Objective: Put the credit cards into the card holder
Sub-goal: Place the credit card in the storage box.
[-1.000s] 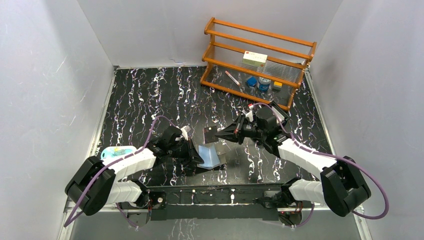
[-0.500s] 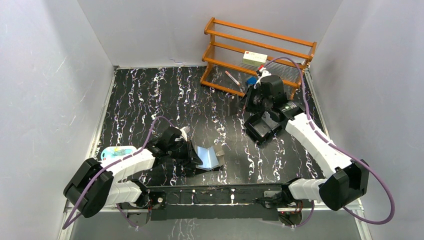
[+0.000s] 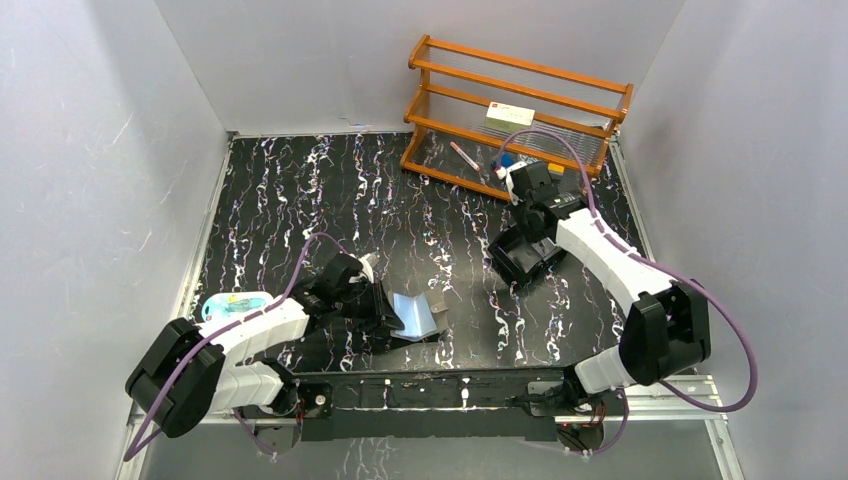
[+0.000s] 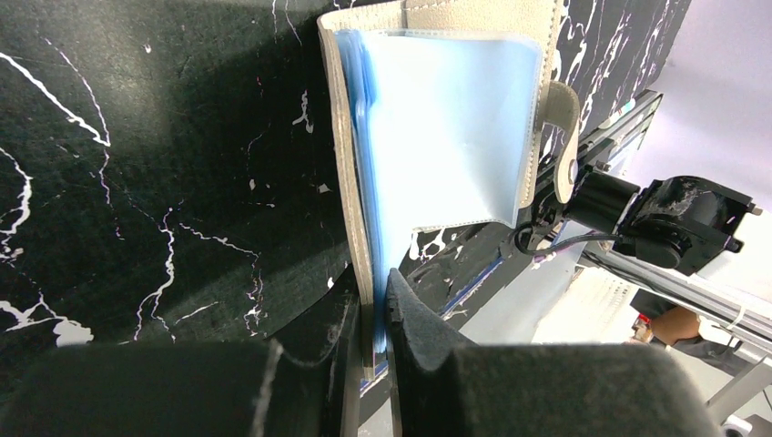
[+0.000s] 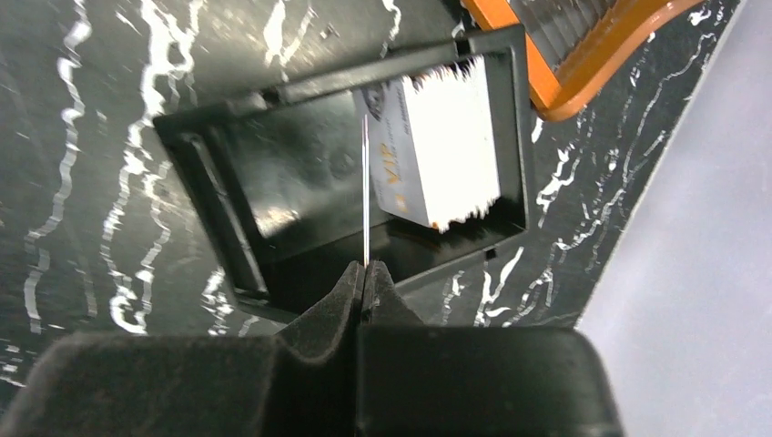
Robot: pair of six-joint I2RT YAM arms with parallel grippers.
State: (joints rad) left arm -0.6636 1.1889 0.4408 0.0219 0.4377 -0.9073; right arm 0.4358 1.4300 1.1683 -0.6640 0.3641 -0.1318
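The grey card holder (image 3: 416, 312) lies open at the near middle, its bluish clear sleeves (image 4: 446, 127) and snap tab (image 4: 565, 109) showing. My left gripper (image 4: 371, 284) is shut on the holder's near edge, pinching the cover and sleeves. My right gripper (image 5: 365, 269) is shut on one credit card (image 5: 366, 182), seen edge-on as a thin line above the black tray (image 5: 196, 155). A stack of pale credit cards (image 5: 437, 155) with a "VIP" print leans in the tray's far corner. In the top view the right gripper (image 3: 535, 222) hangs over the tray (image 3: 510, 266) at the back right.
A wooden rack (image 3: 515, 110) with small items stands behind the tray, its orange corner (image 5: 583, 45) close to it. A white and teal packet (image 3: 235, 303) lies by the left arm. White walls enclose the black marbled table.
My right arm has swung from beside the card holder to the back right and now stands over the black tray, shut on a card. The left arm and holder have stayed put.
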